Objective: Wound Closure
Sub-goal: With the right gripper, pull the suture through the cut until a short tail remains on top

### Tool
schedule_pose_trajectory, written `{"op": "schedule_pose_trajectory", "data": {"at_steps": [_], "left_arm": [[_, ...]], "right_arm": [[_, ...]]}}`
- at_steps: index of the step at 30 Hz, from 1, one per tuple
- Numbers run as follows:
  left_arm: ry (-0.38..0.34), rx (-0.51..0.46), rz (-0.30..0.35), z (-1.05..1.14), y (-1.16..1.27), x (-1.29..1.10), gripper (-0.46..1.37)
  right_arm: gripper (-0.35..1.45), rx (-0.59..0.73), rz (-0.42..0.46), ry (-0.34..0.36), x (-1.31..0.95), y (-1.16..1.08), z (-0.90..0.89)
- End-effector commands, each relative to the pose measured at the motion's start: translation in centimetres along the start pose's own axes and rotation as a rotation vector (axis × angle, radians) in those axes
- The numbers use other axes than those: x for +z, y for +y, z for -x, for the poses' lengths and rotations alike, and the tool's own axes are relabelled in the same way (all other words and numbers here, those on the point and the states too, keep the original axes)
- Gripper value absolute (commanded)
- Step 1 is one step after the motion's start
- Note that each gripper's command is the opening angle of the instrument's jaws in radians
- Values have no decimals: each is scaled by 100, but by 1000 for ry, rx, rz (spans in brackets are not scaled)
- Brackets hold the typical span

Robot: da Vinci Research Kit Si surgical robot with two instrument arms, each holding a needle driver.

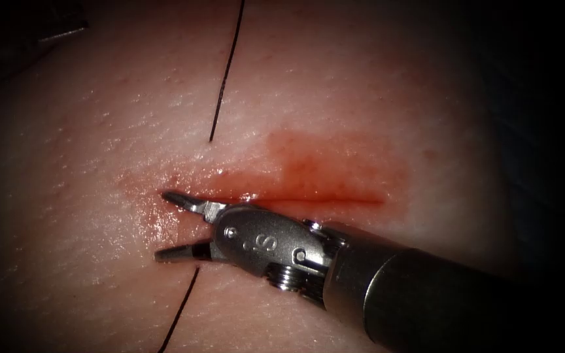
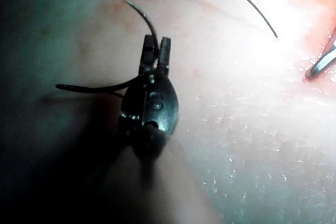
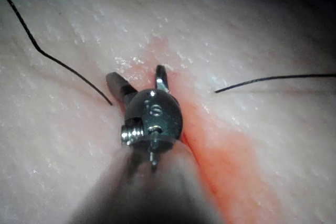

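right tool gaping empty at cut left end | left tool gripping needle seemingly mid-curve, above tissue | thread lying either side

Right tool is a stubby steel wrist on a fat dull-grey shaft, with two thin pointy jaws, darker at the tips. The clevis has what looks like "S" stamped on it, a round pin on the side and a threaded screw underneath. Left tool looks darker, a rounded black-grey wrist, short blocky jaws and a pivot hole.
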Motion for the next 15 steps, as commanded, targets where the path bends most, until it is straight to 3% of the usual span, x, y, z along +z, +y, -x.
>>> {"op": "schedule_pose_trajectory", "data": {"at_steps": [1,15], "left_arm": [[2,-1,13,0,0,0,-35],[5,6,29,1,1,0,-35]], "right_arm": [[96,1,-3,2,0,1,-1],[95,5,5,8,-17,16,-1]]}}
